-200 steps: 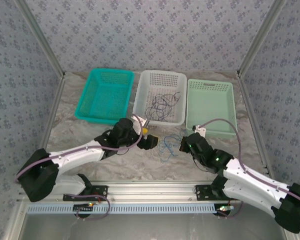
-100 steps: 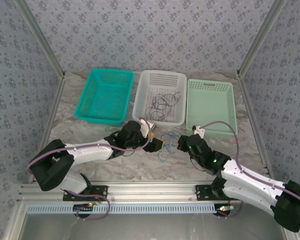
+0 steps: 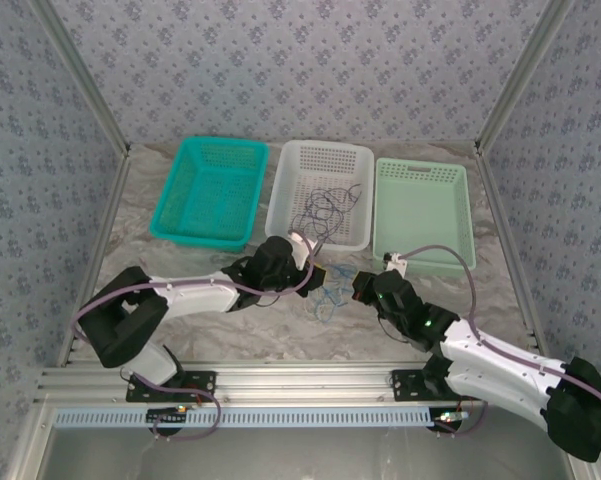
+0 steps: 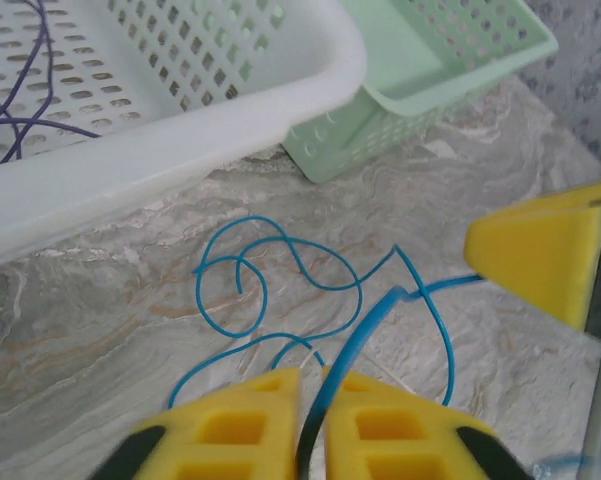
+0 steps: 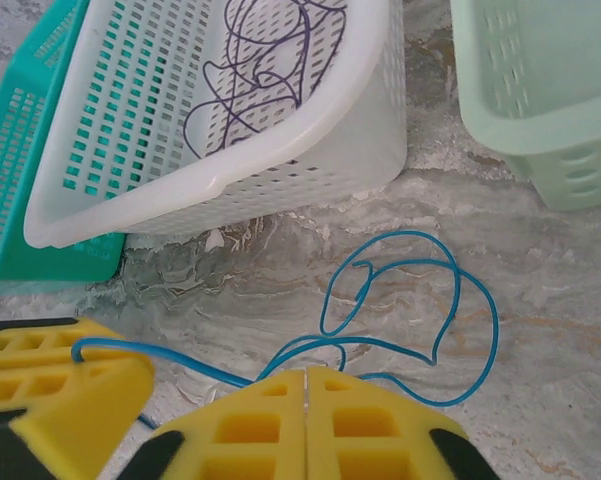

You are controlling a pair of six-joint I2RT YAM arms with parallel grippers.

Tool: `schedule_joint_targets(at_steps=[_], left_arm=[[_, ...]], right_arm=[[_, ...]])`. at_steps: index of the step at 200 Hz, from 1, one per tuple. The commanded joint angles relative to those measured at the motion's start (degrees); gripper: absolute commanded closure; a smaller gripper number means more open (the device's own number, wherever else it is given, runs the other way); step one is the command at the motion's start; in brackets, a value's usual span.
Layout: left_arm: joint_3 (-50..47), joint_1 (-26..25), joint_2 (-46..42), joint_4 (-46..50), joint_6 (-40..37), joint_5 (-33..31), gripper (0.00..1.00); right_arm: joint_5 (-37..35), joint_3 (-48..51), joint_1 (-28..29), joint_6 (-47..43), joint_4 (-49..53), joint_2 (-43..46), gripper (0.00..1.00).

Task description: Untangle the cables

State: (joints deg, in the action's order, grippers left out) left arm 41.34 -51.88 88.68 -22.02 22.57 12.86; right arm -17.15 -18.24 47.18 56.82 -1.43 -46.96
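A thin blue cable (image 3: pixel 330 298) lies in loose loops on the marbled table in front of the white basket (image 3: pixel 322 147). In the left wrist view my left gripper (image 4: pixel 312 375) is shut on one strand of the blue cable (image 4: pixel 280 245), which rises from between the yellow pads. My right gripper (image 5: pixel 307 372) has its pads pressed together, and strands of the blue cable (image 5: pixel 450 300) meet at its tips. From above, the left gripper (image 3: pixel 318 268) and the right gripper (image 3: pixel 358 290) stand close together over the loops. Dark cables (image 3: pixel 325 210) lie tangled in the white basket.
A teal basket (image 3: pixel 212 148) stands at the back left and a pale green basket (image 3: pixel 420 166) at the back right, flanking the white one. Metal frame posts and patterned walls enclose the table. The white basket's wall (image 5: pixel 310 160) is just beyond the loops.
The left arm has reached to the right over the blue loops and its gripper has shut on a strand. The right gripper has shifted slightly left and stays shut.
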Motion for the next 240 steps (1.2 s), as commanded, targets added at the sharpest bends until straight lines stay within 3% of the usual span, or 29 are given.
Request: schedule_joint_targets(at_steps=[1, 17, 34, 75, 106, 144, 198, 240], left_arm=[[1.5, -0.5, -2.6, 2.2, -1.2, -2.1, 0.93], [2.0, -0.5, -4.8, 5.6, -2.1, -4.5, 0.96], [3.1, -0.6, -7.1, 10.0, -3.3, -7.8, 0.98], [6.5, -4.1, -10.6, 20.6, -8.9, -20.9, 0.98], [9.1, -6.6, -9.7, 24.8, -12.5, -25.0, 0.98], [9.6, -7.5, -9.1, 24.2, -12.1, -25.9, 0.98], [11.7, -11.0, -8.2, 25.2, -14.1, -34.9, 0.98], [12.6, -14.7, -8.6, 24.5, -17.4, -42.5, 0.98]], right_arm=[[-1.7, -1.4, -0.3, 0.4, 7.4, 0.6, 0.64], [-2.9, -3.7, -0.7, -1.3, 15.0, 0.7, 0.31], [-4.5, -6.2, -1.0, -2.7, 21.5, 1.5, 0.22], [-4.5, -5.7, -2.0, -3.0, 21.1, 5.5, 0.15], [-1.3, -4.3, -1.9, -5.1, 14.2, 4.2, 0.14], [2.2, -4.3, -0.4, -8.9, 6.4, -1.5, 0.12], [5.4, -7.8, 1.9, -9.7, -2.1, -12.6, 0.11], [2.9, -9.4, 4.1, -7.2, -5.2, -19.5, 0.11]])
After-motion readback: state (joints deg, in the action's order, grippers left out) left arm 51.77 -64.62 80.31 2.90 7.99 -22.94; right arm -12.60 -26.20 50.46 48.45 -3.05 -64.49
